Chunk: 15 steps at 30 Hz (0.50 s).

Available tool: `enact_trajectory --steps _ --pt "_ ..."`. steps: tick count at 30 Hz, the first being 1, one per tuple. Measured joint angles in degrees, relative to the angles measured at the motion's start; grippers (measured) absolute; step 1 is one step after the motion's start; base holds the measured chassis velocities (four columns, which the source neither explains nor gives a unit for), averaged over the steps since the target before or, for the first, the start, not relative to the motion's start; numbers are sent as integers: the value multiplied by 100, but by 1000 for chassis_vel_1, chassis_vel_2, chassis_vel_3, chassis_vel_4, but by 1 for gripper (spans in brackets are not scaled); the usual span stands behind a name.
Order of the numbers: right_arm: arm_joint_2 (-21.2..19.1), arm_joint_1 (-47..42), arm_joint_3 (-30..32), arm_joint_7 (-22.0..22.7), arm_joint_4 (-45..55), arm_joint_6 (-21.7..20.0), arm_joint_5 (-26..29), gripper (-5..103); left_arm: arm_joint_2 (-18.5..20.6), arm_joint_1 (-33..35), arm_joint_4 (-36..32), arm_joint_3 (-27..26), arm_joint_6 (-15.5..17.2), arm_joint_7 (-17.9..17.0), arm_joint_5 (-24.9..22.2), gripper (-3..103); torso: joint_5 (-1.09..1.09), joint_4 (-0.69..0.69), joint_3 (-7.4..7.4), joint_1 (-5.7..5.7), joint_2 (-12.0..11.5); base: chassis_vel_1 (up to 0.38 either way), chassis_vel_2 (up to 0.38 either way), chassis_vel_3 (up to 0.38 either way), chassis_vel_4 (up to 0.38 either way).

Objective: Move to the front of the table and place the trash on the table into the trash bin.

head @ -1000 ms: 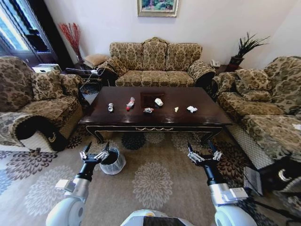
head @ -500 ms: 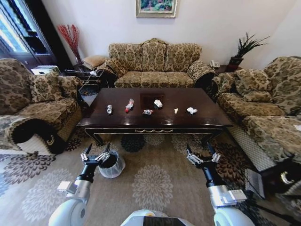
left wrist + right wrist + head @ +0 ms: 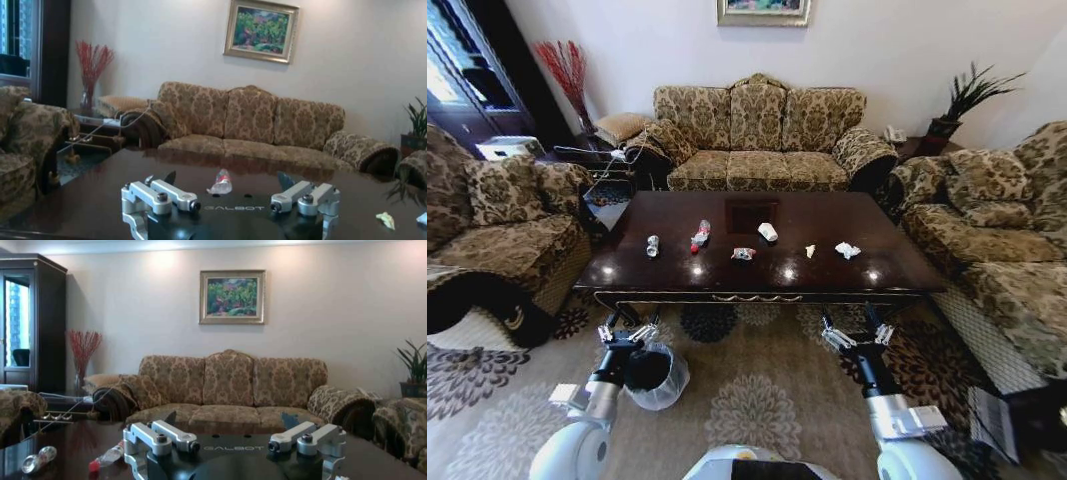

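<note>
A: Which step? The tabletop sits just ahead, trash bin on the floor under the left gripper.
B: The approach, I'd judge; both left and right gripper are spread, empty. Next calls for reaching the can.

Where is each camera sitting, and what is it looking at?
Head view: up on the robot's head, looking forward and down at the table, the trash bin and both arms, with the left pincer and right pincer open short of the table's front edge.
Left wrist view: on the left arm's wrist, looking over its own pincer across the tabletop to the sofa.
Right wrist view: on the right arm's wrist, over its own pincer to the same sofa.
Both wrist views share the sofa and the painting.
</note>
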Motion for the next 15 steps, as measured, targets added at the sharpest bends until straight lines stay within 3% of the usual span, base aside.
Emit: enact_trajectory --steps 8,15 --pt "30 7 -22 0 -154 128 -9 100 115 -27 302 -10 43 0 34 100 -1 0 -5 -13 5 66 6 -86 -15" --pt "85 38 -19 1 -332 234 1 100 269 -80 631 -5 74 3 109 100 0 0 -2 -7 4 143 151 -140 -154"
